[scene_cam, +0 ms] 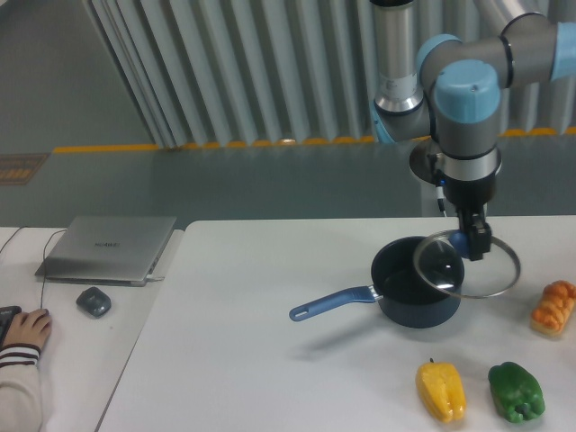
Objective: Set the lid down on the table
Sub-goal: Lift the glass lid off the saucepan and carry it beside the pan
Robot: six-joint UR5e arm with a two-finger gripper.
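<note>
One gripper [474, 241] clamps the lid [467, 265] by its knob; lower it level onto bare table [270, 360] at 3 o'clock of the saucepan [409, 297].

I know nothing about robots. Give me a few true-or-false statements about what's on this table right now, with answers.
1. The gripper holds the lid by its blue knob. True.
2. The lid sits squarely on the saucepan. False: it is held up, shifted towards the croissant, leaving most of the pan open.
3. The saucepan's handle points towards the laptop side. True.
4. Both peppers are green. False: one is yellow, one green.
5. The lid lies flat on the table. False: it is in the air.
</note>
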